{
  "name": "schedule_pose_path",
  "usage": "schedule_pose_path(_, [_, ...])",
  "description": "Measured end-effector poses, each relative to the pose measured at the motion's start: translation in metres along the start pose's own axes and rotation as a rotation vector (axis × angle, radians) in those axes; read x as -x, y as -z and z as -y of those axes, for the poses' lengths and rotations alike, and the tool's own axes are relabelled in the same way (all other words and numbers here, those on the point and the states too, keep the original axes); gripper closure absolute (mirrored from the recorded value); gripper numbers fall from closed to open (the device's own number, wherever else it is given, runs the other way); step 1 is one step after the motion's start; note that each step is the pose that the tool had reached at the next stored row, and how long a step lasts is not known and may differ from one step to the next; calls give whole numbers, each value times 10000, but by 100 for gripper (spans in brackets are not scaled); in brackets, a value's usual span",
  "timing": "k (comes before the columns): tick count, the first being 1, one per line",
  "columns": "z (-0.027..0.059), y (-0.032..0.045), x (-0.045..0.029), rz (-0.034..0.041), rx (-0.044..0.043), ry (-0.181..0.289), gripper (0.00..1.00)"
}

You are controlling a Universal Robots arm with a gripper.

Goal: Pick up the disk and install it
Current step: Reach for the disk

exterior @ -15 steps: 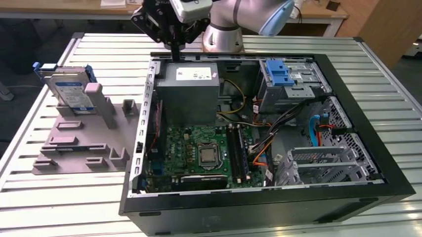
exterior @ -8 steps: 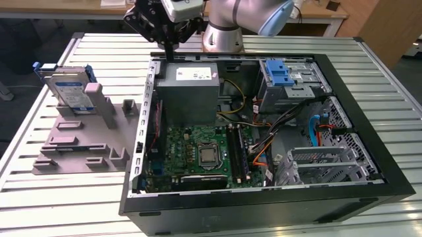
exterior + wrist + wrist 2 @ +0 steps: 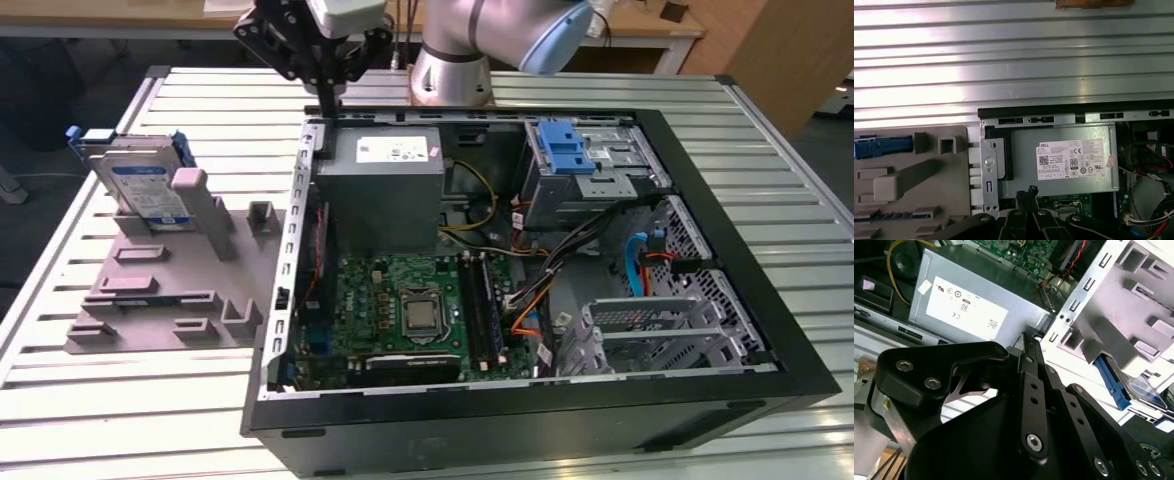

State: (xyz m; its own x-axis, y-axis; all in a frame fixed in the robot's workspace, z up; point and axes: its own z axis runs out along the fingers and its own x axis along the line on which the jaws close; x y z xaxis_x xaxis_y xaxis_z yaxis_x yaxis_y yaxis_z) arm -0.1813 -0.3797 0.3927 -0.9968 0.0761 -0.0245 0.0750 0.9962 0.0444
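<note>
1. Silver-metal disk [image 3: 138, 185], with a white and dark-blue label and a bright blue frame, stands on edge in a slot of the grey fixture [image 3: 160, 290] at the exterior view's left. Nothing grips it.
2. The fixture is a moulded block with posts and slots. It lies flat on the slatted metal desk [image 3: 134, 420], just beside the open computer case [image 3: 747, 330].
3. The black pincer [image 3: 327, 106] points down over the case's edge, next to the big grey box [image 3: 387, 190]. Its fingers are drawn together to a point with nothing between them. It is well apart from the disk.
4. In the second wrist view, the pincer [image 3: 1026, 340] tapers to its tips above the grey box [image 3: 969, 300]. The disk [image 3: 1144, 387] shows past the fixture [image 3: 1144, 315].
5. In the first wrist view, the pincer [image 3: 1030, 191] hangs at the near edge of the grey box [image 3: 1064, 160]. The blue frame of the disk [image 3: 879, 146] shows at the fixture [image 3: 909, 190].
6. Inside the case are a green motherboard [image 3: 400, 300] and, toward the exterior view's right, a silver cage [image 3: 587, 185] with a blue latch.
</note>
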Motion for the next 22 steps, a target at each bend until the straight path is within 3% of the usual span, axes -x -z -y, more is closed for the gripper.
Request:
schedule_pose_path(6, [-28, -10, -211, -17, -2, -3, 89])
schedule_pose_path(14, [-91, -72, -564, -52, -31, -3, 89])
schedule_pose_path(22, [-70, -77, -928, -83, -33, -5, 89])
